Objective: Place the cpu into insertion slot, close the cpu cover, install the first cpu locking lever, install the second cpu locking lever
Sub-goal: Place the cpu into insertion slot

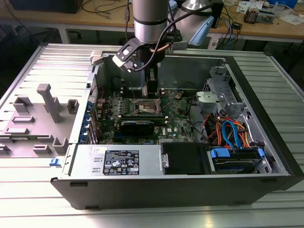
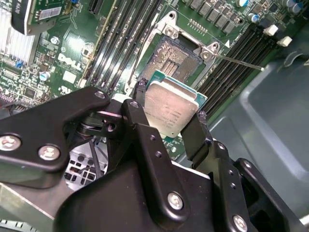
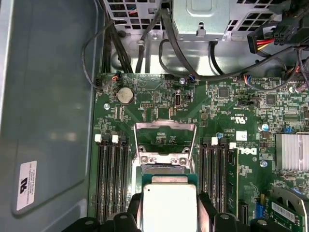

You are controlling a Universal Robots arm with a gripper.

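In the exterior view the arm [image 1: 150,19] reaches down into an open computer case [image 1: 190,187] that lies on a ribbed metal tabletop [image 1: 42,190]. The gripper [image 1: 151,92] hangs just above the socket [image 1: 145,107] in the middle of the green board [image 1: 178,124]. A grey plastic fixture [image 1: 47,102] stands on the tabletop at the exterior view's left. Blue and orange cables [image 1: 230,130] crowd the case's corner at the exterior view's right.

In the second wrist view the gripper [image 2: 170,102] pinches the cpu [image 2: 170,110] by two opposite edges between its black fingers [image 2: 141,126]. The chip's metal top faces the camera. It is held just over the near edge of the socket [image 2: 173,57], whose contact field lies bare beyond it. A thin lever [image 2: 239,62] juts out from one socket corner. Memory slots [image 2: 241,46] run alongside.

In the first wrist view the cpu [image 3: 167,205] sits gripped between the fingers [image 3: 205,209]. Just past it the cover [image 3: 164,127] stands swung open, with the board [image 3: 227,104] visible through its open middle. Memory slots [image 3: 112,179] flank the socket area on both sides. A coin cell [image 3: 125,94] lies on the board farther off, and a finned heatsink [image 3: 292,152] sits well to one side.
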